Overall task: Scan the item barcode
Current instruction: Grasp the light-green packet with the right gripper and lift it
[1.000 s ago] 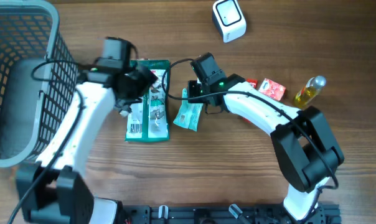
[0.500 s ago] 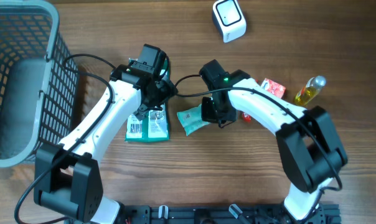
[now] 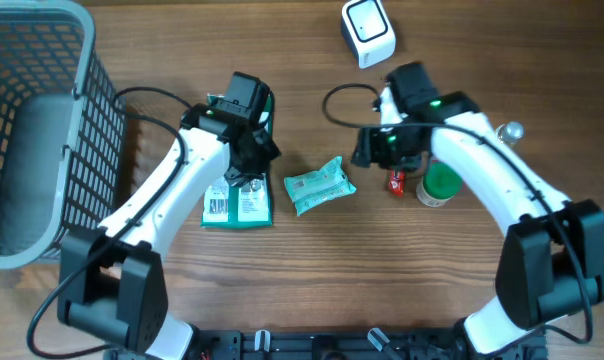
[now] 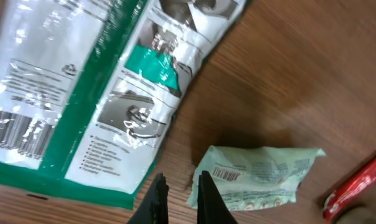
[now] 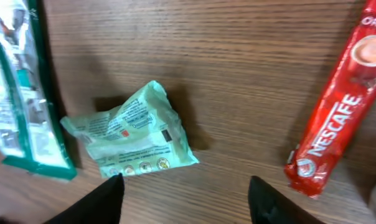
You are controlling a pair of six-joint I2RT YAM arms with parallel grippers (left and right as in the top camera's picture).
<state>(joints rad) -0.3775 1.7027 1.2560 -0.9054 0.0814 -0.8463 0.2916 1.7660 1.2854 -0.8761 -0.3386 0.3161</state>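
Note:
A light green packet point(image 3: 320, 187) lies flat on the table between the two arms, its barcode point(image 4: 228, 174) facing up near one end. My left gripper point(image 4: 178, 200) hangs just left of it, over the edge of a large green-and-white pouch point(image 3: 239, 190), shut with nothing between its fingers. My right gripper point(image 5: 185, 205) is open and empty, above bare wood to the right of the packet point(image 5: 132, 134). In the overhead view it point(image 3: 366, 152) sits up and right of the packet. A white scanner point(image 3: 368, 32) stands at the far edge.
A grey wire basket point(image 3: 32, 130) fills the left side. A red Nescafe stick point(image 5: 337, 118) lies right of the packet, beside a green-topped container point(image 3: 440, 185). A yellow bottle point(image 3: 510, 130) shows behind the right arm.
The right gripper has let go of the light green packet and drawn back up and right. The left arm came in beside the packet, then its jaws shut.

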